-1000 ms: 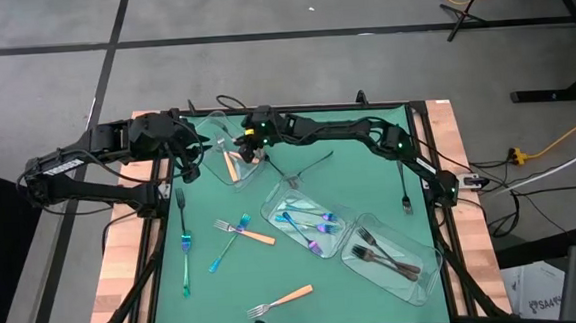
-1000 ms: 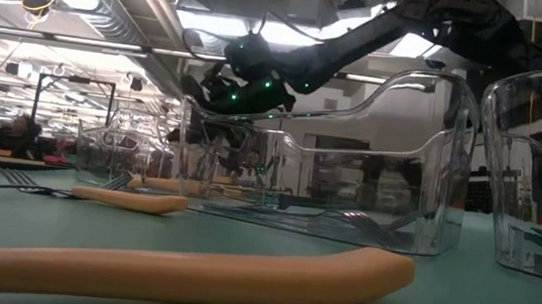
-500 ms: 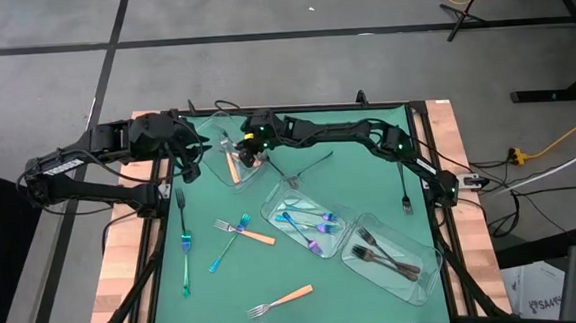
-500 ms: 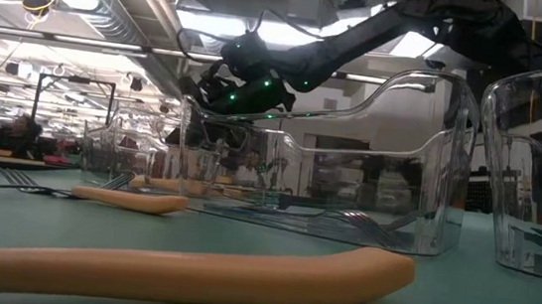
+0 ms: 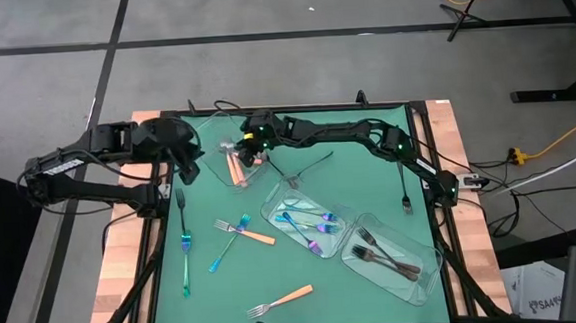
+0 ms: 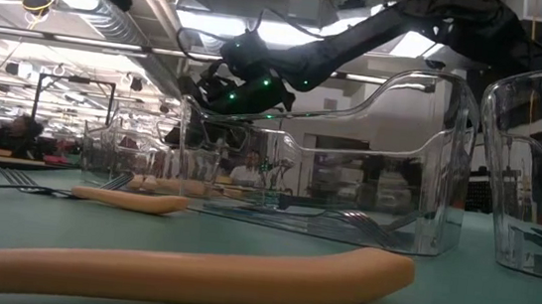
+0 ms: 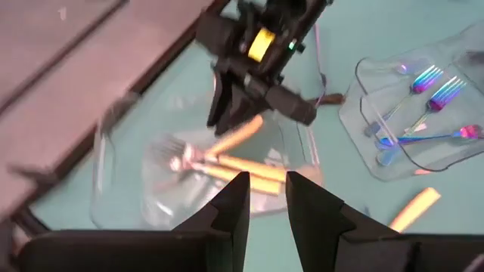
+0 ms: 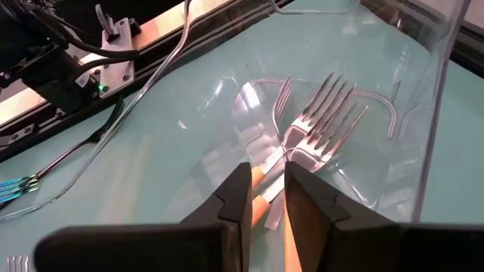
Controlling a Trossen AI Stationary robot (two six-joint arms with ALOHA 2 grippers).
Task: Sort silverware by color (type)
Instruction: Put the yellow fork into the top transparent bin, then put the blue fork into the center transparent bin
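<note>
My right gripper (image 5: 250, 147) hangs over the far-left clear tray (image 5: 215, 162), slightly open above an orange-handled fork (image 7: 236, 136). Other orange-handled forks (image 7: 240, 175) lie flat on that tray's floor. My left gripper (image 5: 185, 164) hovers just left of the tray, slightly open, with nothing between its fingers (image 7: 266, 198). Iridescent blue forks (image 5: 308, 226) lie in the middle tray and dark forks (image 5: 384, 257) in the right one. Loose on the mat are two orange-handled forks (image 5: 280, 300), blue ones (image 5: 185, 250) and a dark fork (image 5: 304, 168). My right gripper is above the fork's orange handle (image 8: 260, 189) with nothing between its two fingers, which slant down into the tray and point along the handle. The fork lies in the tray below the fingers. Its silver head (image 8: 324, 113) lies low in the tray beside another fork head.
Three clear trays run in a diagonal row from far left to near right (image 5: 392, 259). A dark utensil (image 5: 406, 200) lies on the mat by the right arm's base. Bare green mat (image 5: 225, 286) stretches along the near side between the loose forks.
My right gripper has stayed over the far-left tray and barely moved. A second orange handle now shows inside that tray beside the first. My left gripper has drawn back a little from the tray toward the table's left edge.
</note>
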